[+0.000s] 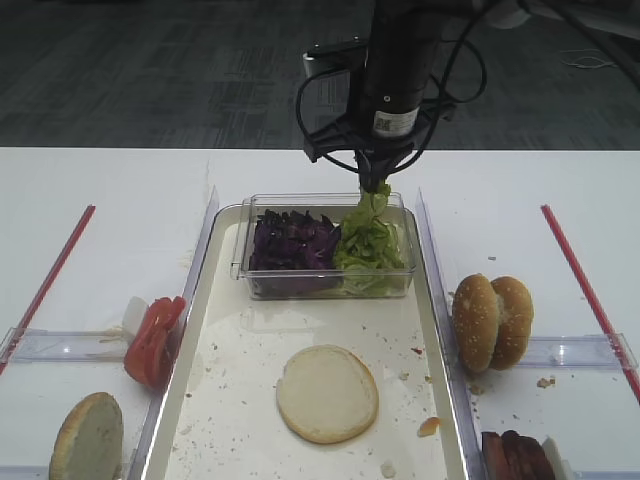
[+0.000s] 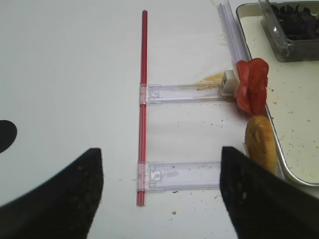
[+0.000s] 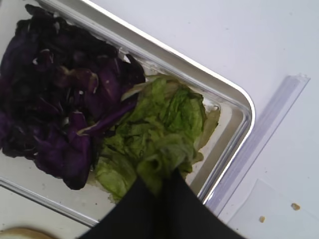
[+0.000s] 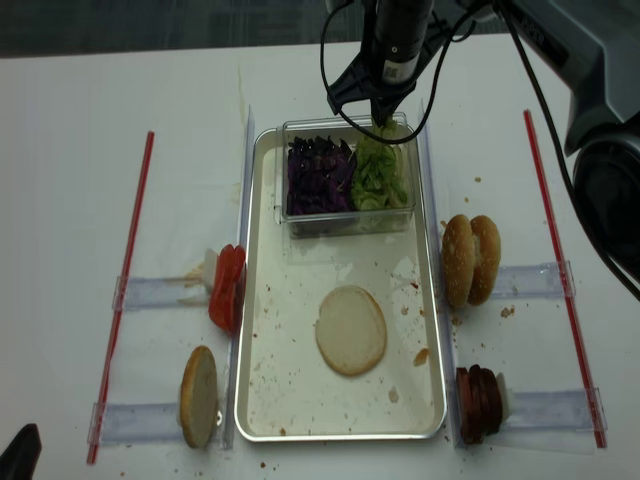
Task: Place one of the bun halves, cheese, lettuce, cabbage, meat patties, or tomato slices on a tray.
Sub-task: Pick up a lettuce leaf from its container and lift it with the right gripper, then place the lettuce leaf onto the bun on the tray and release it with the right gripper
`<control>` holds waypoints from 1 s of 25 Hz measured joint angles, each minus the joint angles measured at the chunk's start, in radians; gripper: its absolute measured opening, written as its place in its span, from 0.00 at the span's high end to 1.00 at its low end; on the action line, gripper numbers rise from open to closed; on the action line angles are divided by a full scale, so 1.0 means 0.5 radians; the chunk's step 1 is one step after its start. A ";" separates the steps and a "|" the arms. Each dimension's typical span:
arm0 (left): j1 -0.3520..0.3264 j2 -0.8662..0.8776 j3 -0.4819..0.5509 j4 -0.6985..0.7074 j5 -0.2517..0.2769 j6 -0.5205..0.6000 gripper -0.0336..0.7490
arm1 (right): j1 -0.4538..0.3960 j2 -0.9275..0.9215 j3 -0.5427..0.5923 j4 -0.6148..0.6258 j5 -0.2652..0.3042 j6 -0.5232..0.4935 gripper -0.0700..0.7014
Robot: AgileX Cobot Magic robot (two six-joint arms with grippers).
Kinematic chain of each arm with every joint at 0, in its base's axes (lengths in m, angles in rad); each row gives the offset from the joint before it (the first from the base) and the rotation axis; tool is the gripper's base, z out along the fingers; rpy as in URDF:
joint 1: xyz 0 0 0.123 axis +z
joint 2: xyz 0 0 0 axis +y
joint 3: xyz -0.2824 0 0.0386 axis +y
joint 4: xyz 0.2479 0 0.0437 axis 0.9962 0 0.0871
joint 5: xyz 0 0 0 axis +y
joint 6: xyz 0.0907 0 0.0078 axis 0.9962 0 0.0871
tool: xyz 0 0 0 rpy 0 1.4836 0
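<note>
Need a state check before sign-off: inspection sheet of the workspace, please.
Surface: white table, crumbs.
Job's things: tray holds one bun half; lettuce and cabbage in clear box; tomato, buns, patties beside the tray.
Clutter: red strips, clear rails.
Grippers: right gripper shut on lettuce; left gripper open over table.
Cables: black loops on right arm.
Surroundings: grey carpet.

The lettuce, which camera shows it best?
The right wrist view: the lettuce is large in mid-frame, a ruffled piece pinched in the right tool. Both high views show it small, in the clear box beside the cabbage. The left wrist view misses it.
</note>
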 joint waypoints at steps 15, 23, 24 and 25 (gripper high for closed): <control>0.000 0.000 0.000 0.000 0.000 0.000 0.33 | 0.000 -0.419 0.618 0.039 -0.181 0.014 0.86; 0.000 0.000 0.000 0.000 0.000 0.000 0.33 | 0.000 -0.907 1.253 0.093 -0.363 0.014 0.86; 0.000 0.000 0.000 0.000 0.000 0.000 0.33 | 0.000 -0.946 1.309 0.097 -0.376 0.014 0.86; 0.000 0.000 0.000 0.000 0.000 0.000 0.33 | 0.000 -0.991 1.369 0.100 -0.391 0.014 0.86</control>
